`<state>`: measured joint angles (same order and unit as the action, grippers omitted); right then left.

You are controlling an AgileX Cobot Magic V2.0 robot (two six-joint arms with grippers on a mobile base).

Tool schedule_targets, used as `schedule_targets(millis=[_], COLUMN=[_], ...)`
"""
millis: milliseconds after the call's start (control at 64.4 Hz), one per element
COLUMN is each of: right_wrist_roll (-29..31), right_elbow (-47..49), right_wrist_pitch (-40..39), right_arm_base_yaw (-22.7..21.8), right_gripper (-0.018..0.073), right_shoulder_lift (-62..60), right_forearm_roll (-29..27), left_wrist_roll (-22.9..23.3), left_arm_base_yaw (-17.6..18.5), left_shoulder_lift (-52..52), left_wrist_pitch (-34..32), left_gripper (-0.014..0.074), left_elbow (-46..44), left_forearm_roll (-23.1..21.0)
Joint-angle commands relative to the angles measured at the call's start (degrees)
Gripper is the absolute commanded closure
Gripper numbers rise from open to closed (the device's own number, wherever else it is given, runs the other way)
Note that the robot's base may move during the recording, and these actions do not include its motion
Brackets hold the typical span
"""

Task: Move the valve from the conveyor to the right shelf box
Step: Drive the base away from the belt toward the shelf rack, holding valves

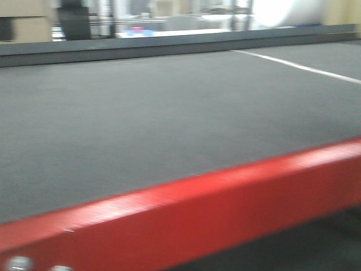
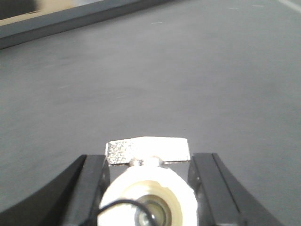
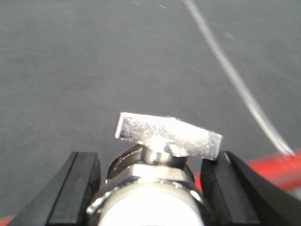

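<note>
Right gripper (image 3: 151,165) is clamped on the valve (image 3: 153,181), a silvery metal fitting with a flat handle on top, its black fingers (image 3: 80,188) pressing either side. It hangs above a grey surface (image 3: 94,70) crossed by a white line (image 3: 235,80), near a red edge (image 3: 277,167). Left gripper (image 2: 149,169) grips a pale round fitting (image 2: 148,200) with a silvery tab, above the conveyor (image 2: 188,70) and its black rail (image 2: 70,23)

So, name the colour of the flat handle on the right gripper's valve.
Speckled silver flat handle, best in the right wrist-mounted view.
</note>
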<state>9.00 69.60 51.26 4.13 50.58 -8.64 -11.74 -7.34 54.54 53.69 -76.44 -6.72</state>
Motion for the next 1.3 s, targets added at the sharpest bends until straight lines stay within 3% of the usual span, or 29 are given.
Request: schedule_targets(millis=[0, 1289], right_wrist_roll=[0.06, 0.06], right_elbow=[0.62, 0.62], right_wrist_pitch=[-4.11, -4.11], right_arm_base_yaw=[-0.03, -0.03], right_gripper=[0.0713, 0.0713], right_shoulder_lift=[-0.48, -0.48], right_forearm_roll=[0.32, 0.32], left_wrist_roll=[0.39, 0.39], left_arm_base_yaw=[0.34, 0.34], left_shoulder_lift=[-0.72, -0.72], left_wrist_pitch=[-2.93, -2.93], left_gripper=[0.0707, 0.0707], left_elbow=[-0.38, -0.38], left_forearm_roll=[-0.79, -0.79])
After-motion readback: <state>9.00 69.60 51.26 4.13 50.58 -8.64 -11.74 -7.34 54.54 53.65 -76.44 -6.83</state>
